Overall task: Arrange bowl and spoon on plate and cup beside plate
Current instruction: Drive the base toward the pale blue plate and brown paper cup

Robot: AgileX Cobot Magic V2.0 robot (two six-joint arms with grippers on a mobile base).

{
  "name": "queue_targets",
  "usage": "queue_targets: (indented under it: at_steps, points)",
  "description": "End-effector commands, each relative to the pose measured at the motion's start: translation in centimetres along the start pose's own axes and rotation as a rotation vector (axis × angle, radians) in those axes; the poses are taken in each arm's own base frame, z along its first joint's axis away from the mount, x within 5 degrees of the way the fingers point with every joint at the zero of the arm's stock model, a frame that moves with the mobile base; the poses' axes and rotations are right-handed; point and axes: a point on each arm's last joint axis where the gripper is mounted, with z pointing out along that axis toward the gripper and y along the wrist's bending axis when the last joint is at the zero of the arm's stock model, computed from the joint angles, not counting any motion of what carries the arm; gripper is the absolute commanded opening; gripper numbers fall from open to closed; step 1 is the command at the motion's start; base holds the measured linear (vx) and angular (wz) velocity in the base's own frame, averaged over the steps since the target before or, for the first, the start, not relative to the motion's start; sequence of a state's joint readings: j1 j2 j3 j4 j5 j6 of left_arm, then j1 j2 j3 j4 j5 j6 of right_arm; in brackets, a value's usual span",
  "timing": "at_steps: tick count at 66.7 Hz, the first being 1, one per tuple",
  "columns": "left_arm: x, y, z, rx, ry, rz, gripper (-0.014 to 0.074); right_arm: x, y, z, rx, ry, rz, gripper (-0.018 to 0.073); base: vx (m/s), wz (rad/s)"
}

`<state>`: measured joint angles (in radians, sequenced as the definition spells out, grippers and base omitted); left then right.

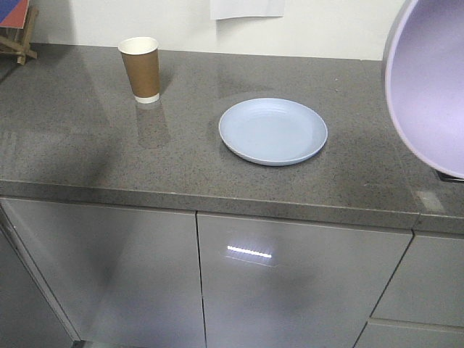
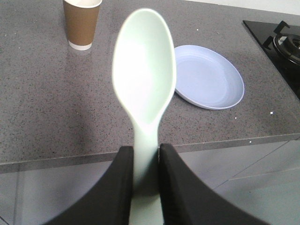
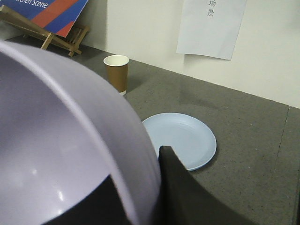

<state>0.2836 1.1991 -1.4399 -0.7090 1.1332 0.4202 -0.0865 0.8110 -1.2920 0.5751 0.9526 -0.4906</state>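
Where the grey speckled countertop (image 1: 72, 145) meets the white wall, it spans the whole front view, with glossy grey cabinet doors (image 1: 290, 283) below its front edge. A black hob (image 2: 281, 42) is set into its right end.

The pale blue plate (image 1: 272, 131) lies flat on the countertop, about midway between the back and front edges and somewhat right of centre, with nothing on it.

The lavender bowl (image 1: 431, 80) is off the countertop, held in the air over the right end and tipped so its hollow faces the front camera. The right gripper (image 3: 138, 180) is clamped on the bowl's wall near the rim. One black finger (image 3: 180, 192) presses the outside, and a dark shape inside the hollow seems to be the other.

The brown paper cup (image 1: 141, 69) stands upright near the back edge, towards the left, well apart from the plate.

The mint-green spoon (image 2: 143, 70) is also in the air, over the front edge of the countertop. The left gripper (image 2: 146, 157) pinches its flat handle between two black fingers (image 2: 124, 183) set narrowly, touching it on both sides. The spoon's oval head juts out past the fingertips, hollow side towards the wrist camera, pointing at the gap between cup and plate.
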Motion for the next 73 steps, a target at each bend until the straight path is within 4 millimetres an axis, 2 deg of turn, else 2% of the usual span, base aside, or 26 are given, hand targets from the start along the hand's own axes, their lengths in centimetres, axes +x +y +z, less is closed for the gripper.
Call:
queue_targets:
  at_steps: [1, 73]
  points:
    - [-0.97, -1.02, -1.12, 0.025, -0.096, 0.006, -0.0006, -1.26, 0.03, -0.48, 0.014, -0.091, 0.004, -0.0003, 0.07, 0.01]
    - [-0.97, -1.02, -1.12, 0.025, -0.096, 0.005, -0.0006, -1.26, 0.03, -0.48, 0.014, -0.091, 0.004, -0.0003, 0.08, -0.03]
